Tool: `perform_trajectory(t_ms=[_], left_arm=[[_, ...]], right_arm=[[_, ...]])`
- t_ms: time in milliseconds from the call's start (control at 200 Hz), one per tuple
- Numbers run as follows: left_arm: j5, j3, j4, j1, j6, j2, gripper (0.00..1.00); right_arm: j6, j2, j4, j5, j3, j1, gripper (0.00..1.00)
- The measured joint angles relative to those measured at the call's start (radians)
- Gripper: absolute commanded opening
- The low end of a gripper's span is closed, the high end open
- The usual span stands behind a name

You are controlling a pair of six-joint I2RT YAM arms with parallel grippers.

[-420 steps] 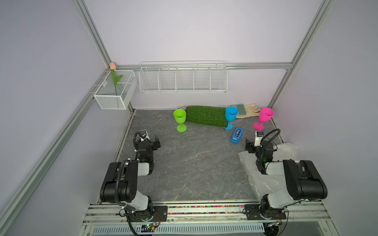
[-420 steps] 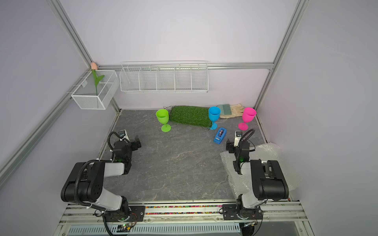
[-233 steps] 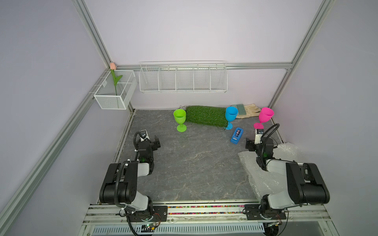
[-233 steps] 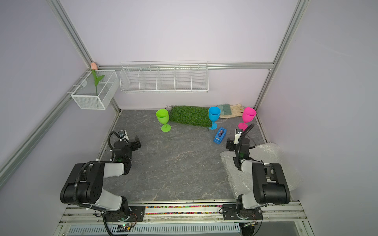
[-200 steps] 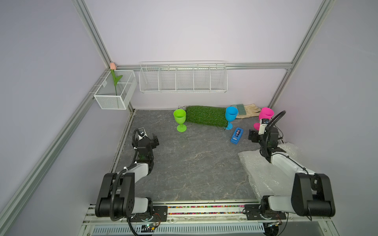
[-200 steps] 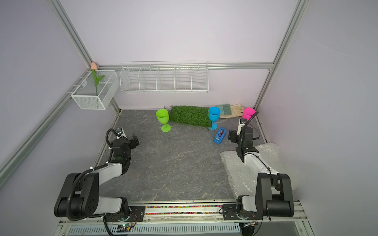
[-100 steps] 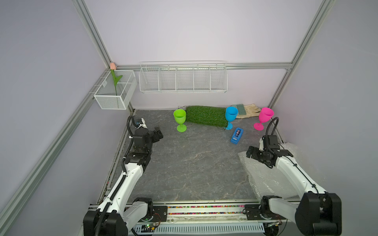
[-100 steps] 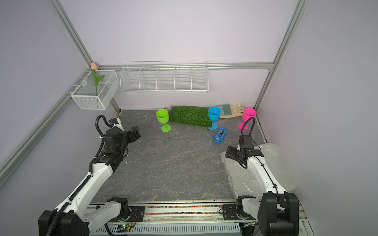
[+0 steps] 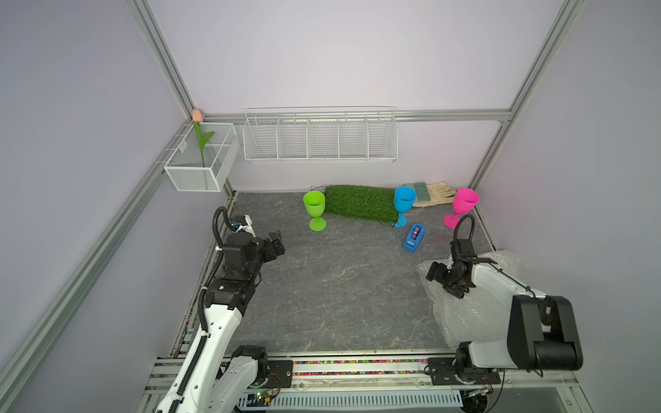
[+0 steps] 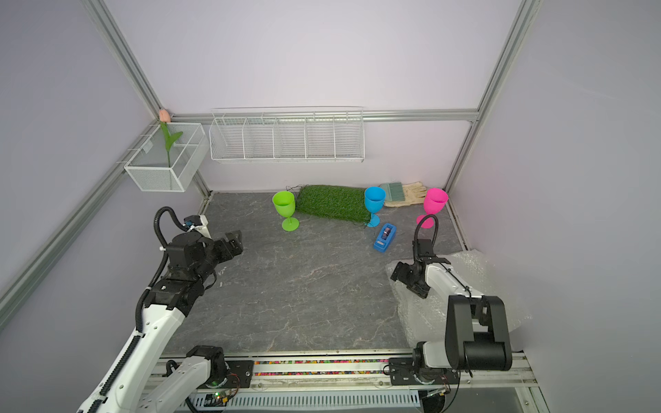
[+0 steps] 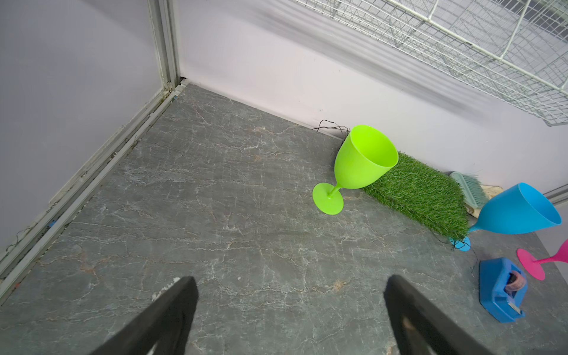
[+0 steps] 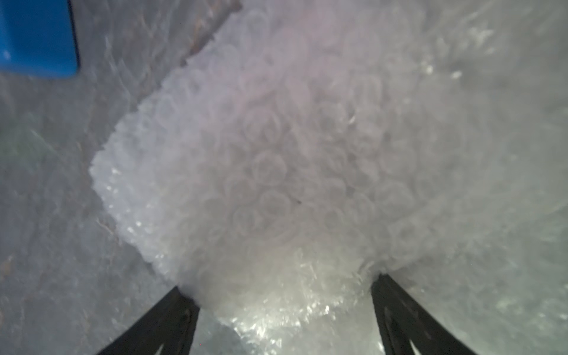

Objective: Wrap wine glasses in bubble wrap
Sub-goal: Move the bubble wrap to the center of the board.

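Observation:
Three wine glasses stand upright along the back: lime green, sky blue and hot pink. The bubble wrap lies crumpled at the right edge of the floor. My right gripper is open, low over the wrap's far left corner, with wrap lying between its spread fingers. My left gripper is open and empty above bare floor, pointing toward the green glass.
A blue tape dispenser lies between the blue glass and the wrap. A green grass mat, a glove and a brush sit at the back wall. Wire baskets hang above.
Both arms have unfolded from their low rest poses. The left gripper has risen and tilted up; the right gripper swung down onto the bubble wrap's corner.

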Motion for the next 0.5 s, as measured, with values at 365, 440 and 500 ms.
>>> perform_trajectory(t_ms=[365, 440, 500], left_arm=[[0.019, 0.124, -0.113, 0.000, 0.056, 0.043, 0.98], [0.019, 0.150, -0.135, 0.000, 0.084, 0.047, 0.99], [0.019, 0.166, -0.146, 0.000, 0.112, 0.050, 0.99]], right_arm=[[-0.105, 0.255, 0.016, -0.010, 0.304, -0.022, 0.83], [-0.135, 0.241, -0.021, 0.008, 0.325, -0.017, 0.84], [-0.157, 0.220, -0.060, 0.031, 0.329, -0.011, 0.84]])
